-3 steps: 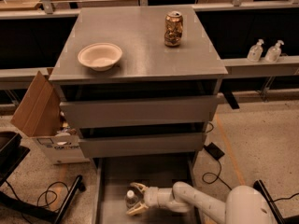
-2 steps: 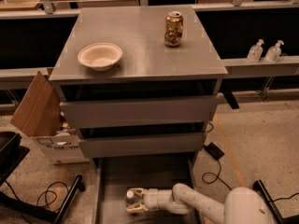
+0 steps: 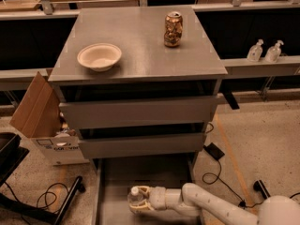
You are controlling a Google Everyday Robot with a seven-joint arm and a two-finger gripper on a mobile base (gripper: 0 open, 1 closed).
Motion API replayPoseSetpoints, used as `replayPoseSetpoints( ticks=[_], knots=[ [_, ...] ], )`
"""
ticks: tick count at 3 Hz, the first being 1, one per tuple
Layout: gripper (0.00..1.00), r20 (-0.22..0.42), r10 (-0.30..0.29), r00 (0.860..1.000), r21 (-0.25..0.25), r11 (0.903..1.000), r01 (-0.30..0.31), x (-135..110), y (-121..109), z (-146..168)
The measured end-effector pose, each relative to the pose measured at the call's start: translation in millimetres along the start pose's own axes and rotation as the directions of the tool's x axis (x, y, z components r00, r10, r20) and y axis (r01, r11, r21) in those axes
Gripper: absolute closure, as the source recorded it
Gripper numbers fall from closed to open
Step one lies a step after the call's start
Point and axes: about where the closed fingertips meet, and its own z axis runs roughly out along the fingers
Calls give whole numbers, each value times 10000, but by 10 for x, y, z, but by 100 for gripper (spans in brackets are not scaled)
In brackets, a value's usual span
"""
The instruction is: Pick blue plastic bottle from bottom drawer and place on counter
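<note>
The blue plastic bottle [image 3: 135, 197], small and see-through with a white cap, stands upright on the floor of the open bottom drawer [image 3: 115, 177]. My gripper [image 3: 139, 200] reaches into the drawer from the right and is shut on the bottle, with a finger on each side of it. The counter [image 3: 140, 41] is the grey top of the cabinet above. It carries a gold-brown drink can [image 3: 173, 29] at the back right and a beige bowl [image 3: 99, 56] at the front left.
Two shut grey drawers [image 3: 140, 111] sit above the open one. A cardboard box [image 3: 40, 111] leans at the cabinet's left. Two pump dispenser bottles [image 3: 265, 50] stand on a ledge at the right. Cables lie on the floor on both sides.
The gripper has risen in the drawer and its fingers have drawn in around the bottle, whose white cap now shows between them.
</note>
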Motion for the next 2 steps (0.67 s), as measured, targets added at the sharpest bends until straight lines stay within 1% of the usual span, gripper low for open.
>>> replayPoseSetpoints(
  ticks=[1, 2],
  knots=[
    [100, 491, -357, 9982, 124, 9993, 352, -943, 138, -476],
    [100, 853, 298, 9959, -674, 9974, -241, -1902, 545, -669]
  ],
)
